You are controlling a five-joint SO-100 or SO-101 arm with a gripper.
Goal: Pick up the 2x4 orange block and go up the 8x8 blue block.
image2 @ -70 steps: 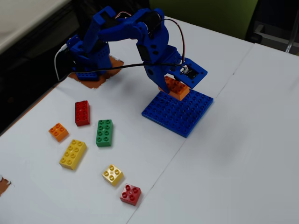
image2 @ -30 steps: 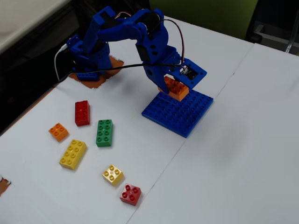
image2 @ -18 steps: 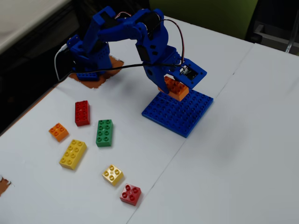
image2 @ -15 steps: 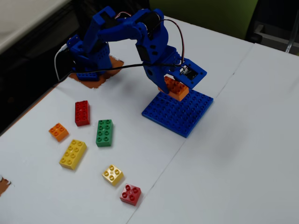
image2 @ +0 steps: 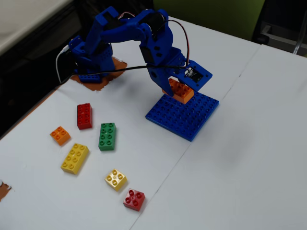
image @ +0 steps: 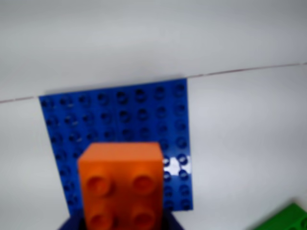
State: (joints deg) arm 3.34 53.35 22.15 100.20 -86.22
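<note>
The 2x4 orange block (image: pixel 121 184) fills the lower middle of the wrist view, held in my gripper (image: pixel 122 225), with four of its studs showing. In the fixed view the orange block (image2: pixel 178 91) hangs in my blue gripper (image2: pixel 176 92) just above the far-left part of the 8x8 blue block (image2: pixel 184 115). The 8x8 blue block (image: pixel 120 120) lies flat on the white table behind and under the orange block. The orange block does not touch the plate. In the wrist view the jaws are mostly hidden by the block.
On the table's left in the fixed view lie a red brick (image2: pixel 84 115), a green brick (image2: pixel 107 136), a small orange brick (image2: pixel 60 135), a yellow oblong brick (image2: pixel 75 158), a small yellow brick (image2: pixel 115 179) and a small red brick (image2: pixel 134 199). A green brick corner (image: pixel 288 218) shows bottom right in the wrist view.
</note>
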